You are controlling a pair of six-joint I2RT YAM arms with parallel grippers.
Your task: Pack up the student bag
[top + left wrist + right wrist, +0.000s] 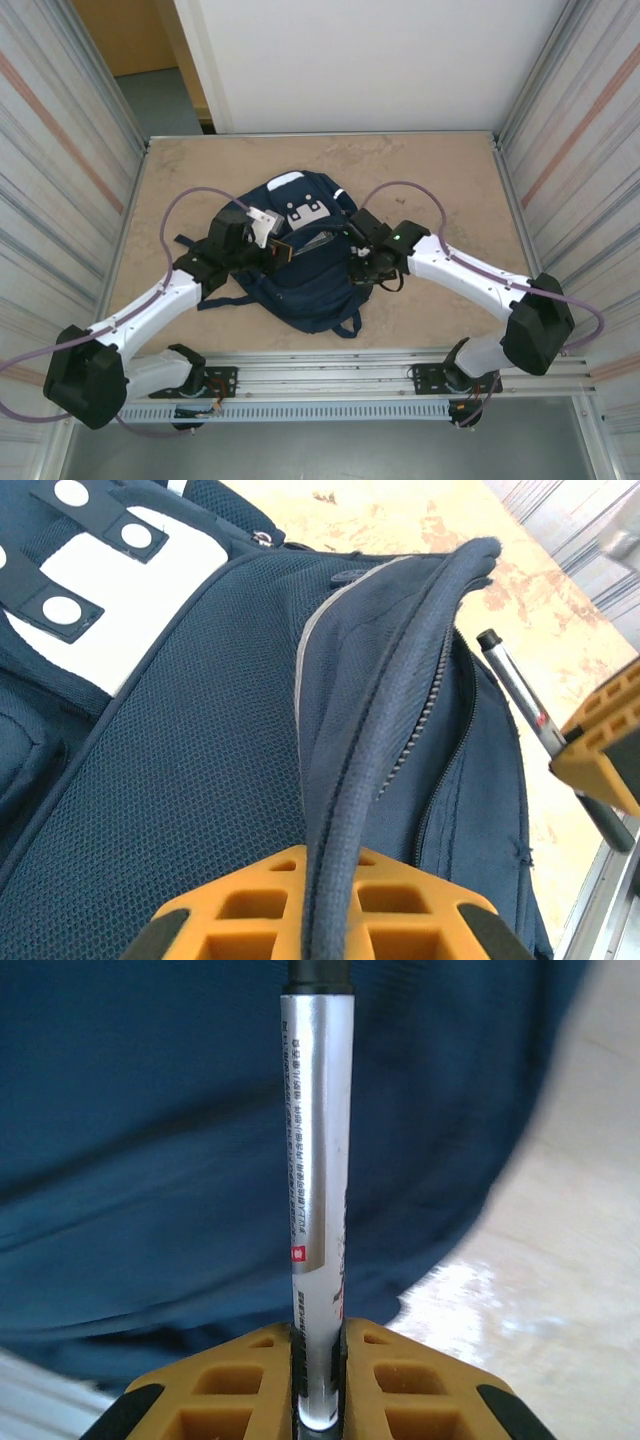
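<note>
The student bag (305, 275), a navy backpack with white patches, lies flat in the middle of the table. My left gripper (283, 249) is shut on the piped rim of the bag's zip opening (400, 690), holding that flap lifted; its orange fingers (250, 910) pinch the rim. My right gripper (358, 262) is at the bag's right side, shut on a silver marker pen (318, 1160) with a black cap. The pen (515, 695) points toward the open pocket, just beside the zip. Navy fabric of the bag (150, 1140) lies behind the pen.
Corrugated metal walls (60, 150) close in the table (200, 165) on the left and right. A metal rail (330, 385) runs along the near edge. Bare tabletop lies behind the bag and to its right (570, 1280).
</note>
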